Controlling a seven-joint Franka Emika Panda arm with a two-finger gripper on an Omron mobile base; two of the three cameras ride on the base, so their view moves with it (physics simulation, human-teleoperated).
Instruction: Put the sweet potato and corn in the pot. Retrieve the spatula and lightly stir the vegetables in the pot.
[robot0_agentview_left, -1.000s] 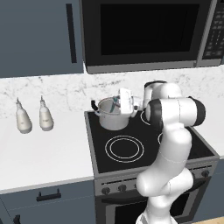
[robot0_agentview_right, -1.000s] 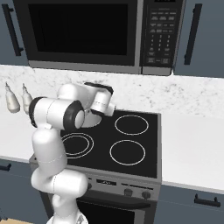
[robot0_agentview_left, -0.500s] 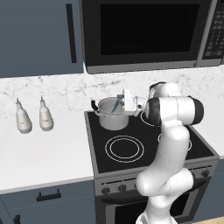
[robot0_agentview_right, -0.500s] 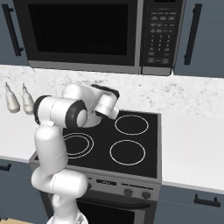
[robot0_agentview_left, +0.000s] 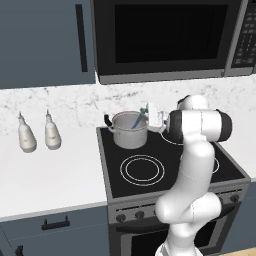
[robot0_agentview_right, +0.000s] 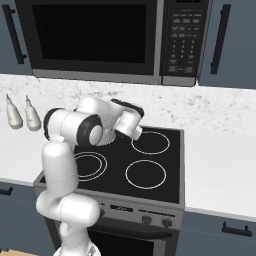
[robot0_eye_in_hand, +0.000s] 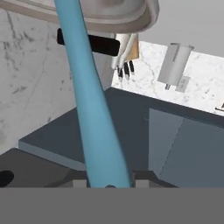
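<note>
Across the middle of the left base view, a black stovetop (robot0_agentview_left: 165, 165) sits under a dark microwave (robot0_agentview_left: 165, 37), with white marbled counter (robot0_agentview_left: 50, 175) to its left. On the stove's rear left burner, centre of frame, stands the pot (robot0_agentview_left: 129, 130), shiny steel with a black side handle. Just right of it the white arm bends over so the gripper (robot0_agentview_left: 156, 119) reaches the pot's rim from the side. Its fingers are clamped on the handle of the spatula (robot0_agentview_left: 139, 118), which slants down into the pot, seemingly angled so the blade reaches the bottom for stirring. From the hand view, the light-blue handle (robot0_eye_in_hand: 92, 109) rises from between the fingertips toward the pot's rim at top. The vegetables are hidden, presumably inside the pot.
</note>
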